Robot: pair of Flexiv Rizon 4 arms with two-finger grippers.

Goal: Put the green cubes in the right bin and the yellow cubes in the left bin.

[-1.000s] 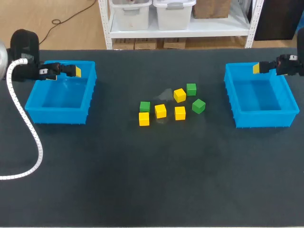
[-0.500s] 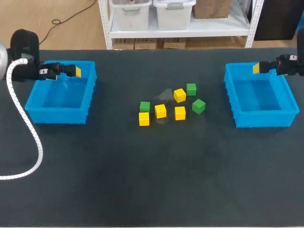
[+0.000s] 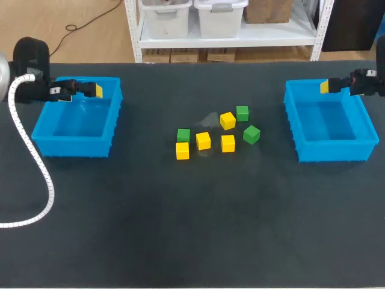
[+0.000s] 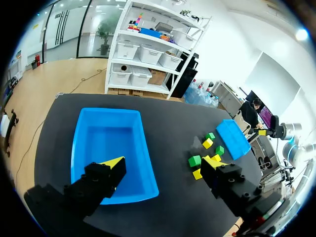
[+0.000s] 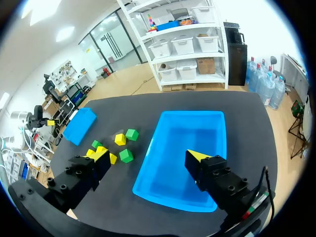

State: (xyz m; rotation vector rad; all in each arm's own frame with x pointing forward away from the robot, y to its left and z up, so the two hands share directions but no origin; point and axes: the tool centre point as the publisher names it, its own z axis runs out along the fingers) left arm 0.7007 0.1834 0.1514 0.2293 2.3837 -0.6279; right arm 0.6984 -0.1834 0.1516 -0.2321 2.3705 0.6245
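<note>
Nothing has shifted in the last second. The left gripper (image 3: 96, 90) hangs over the far end of the left bin (image 3: 72, 149), fingers apart and holding nothing, while the four yellow cubes (image 3: 203, 140) and three green cubes (image 3: 251, 133) lie clustered mid-table, well apart from both bins. The right gripper (image 3: 325, 87) is likewise spread and empty above the far end of the right bin (image 3: 329, 154), so I'd say the sorting hasn't begun and every cube waits to be picked.

Wide black table (image 3: 192, 229), matte top, evenly lit
</note>
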